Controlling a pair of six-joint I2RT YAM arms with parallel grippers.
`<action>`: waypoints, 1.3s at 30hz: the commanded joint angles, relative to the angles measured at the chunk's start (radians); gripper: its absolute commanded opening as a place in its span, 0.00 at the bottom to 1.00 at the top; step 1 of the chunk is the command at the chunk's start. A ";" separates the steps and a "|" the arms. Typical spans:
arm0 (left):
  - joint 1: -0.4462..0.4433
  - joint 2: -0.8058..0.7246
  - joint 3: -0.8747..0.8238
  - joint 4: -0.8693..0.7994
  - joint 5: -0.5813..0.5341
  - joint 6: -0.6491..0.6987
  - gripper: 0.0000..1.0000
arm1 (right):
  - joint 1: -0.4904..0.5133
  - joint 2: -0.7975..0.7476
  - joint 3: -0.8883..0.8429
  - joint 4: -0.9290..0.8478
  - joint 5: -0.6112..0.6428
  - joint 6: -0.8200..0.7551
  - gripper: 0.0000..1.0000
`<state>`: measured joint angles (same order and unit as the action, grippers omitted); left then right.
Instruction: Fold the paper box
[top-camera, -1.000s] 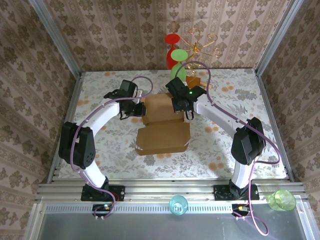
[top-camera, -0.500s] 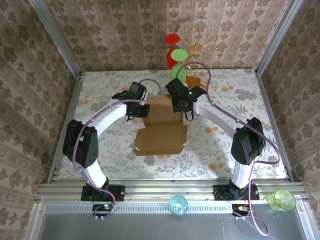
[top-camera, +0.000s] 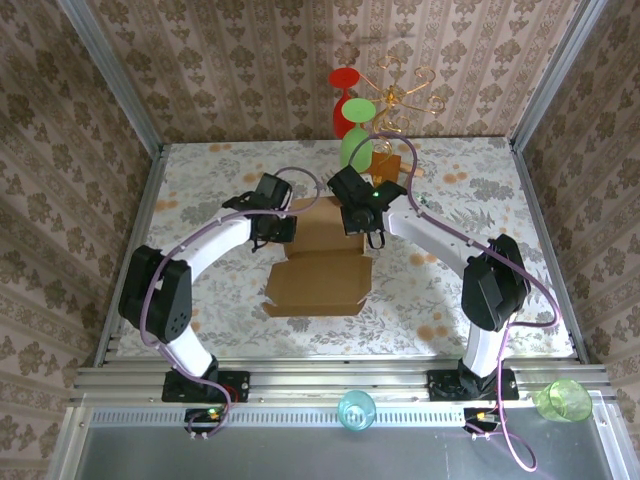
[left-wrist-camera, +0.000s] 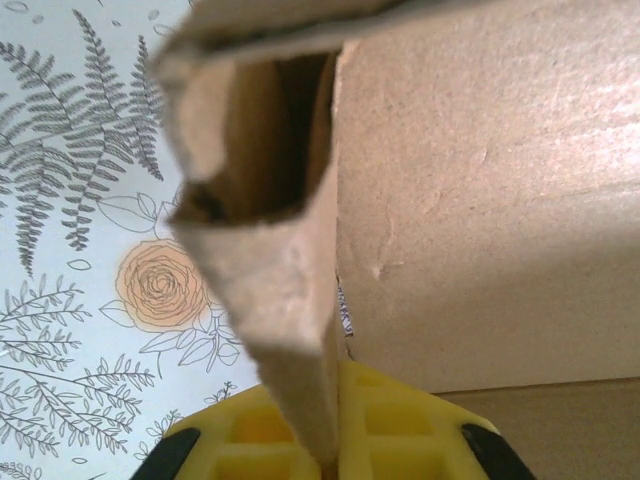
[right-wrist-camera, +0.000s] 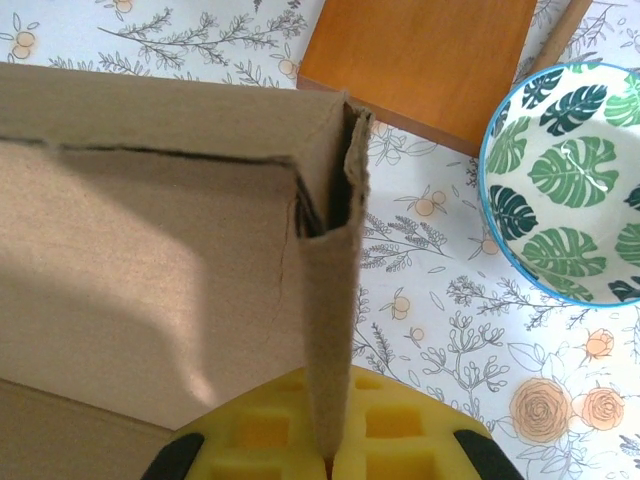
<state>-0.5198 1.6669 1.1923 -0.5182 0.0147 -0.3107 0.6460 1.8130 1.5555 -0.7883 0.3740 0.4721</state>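
Paper box (top-camera: 318, 270) sits about mid-worktop (top-camera: 200, 180), slightly toward the far edge, and is partly formed. Its front panel lies flat toward the near edge; the rear portion is raised between the two arms. Left gripper (top-camera: 277, 226) at the box's far-left corner, right gripper (top-camera: 362, 216) at its far-right corner, each touching cardboard. Left wrist view: a doubled-over side wall of the box stands on edge and runs down between the yellow pads (left-wrist-camera: 250, 440). Jaws are closed on it, cardboard pinched, no gap to be seen. The wall's upper end gapes, showing a hollow between its two layers. A broad plain panel lies to the right of it, floral cloth to the left. Right wrist view: same arrangement on the other side, a narrow upright cardboard wall clamped between that gripper's pads, jaws together on it, with a hollow fold showing at the top corner. A rough dark line runs along the top of the adjoining panel. Beyond that corner, toward the far edge, an orange-brown board (right-wrist-camera: 420, 60) lies flat on the cloth, close to the box; cannot tell whether they touch. To the right of the board is a bowl (right-wrist-camera: 570, 190) with a blue rim and green leaf pattern inside, apart from the box. At the near edge, off the cloth, a teal cup (top-camera: 357, 409) and a green cup (top-camera: 564, 400) stand on the metal rail by the arm bases.
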 joint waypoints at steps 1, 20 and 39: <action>0.023 -0.023 -0.035 0.037 0.028 -0.012 0.13 | 0.004 -0.046 -0.022 0.019 0.024 0.008 0.00; 0.093 -0.020 -0.146 0.156 0.135 -0.065 0.33 | 0.005 -0.050 -0.091 0.090 0.001 0.020 0.00; 0.028 -0.038 -0.072 0.042 -0.123 -0.087 0.00 | 0.041 0.026 -0.013 -0.055 0.224 0.029 0.00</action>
<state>-0.4938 1.6535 1.0977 -0.4000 0.0280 -0.3801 0.6914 1.8244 1.5188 -0.7399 0.4603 0.4835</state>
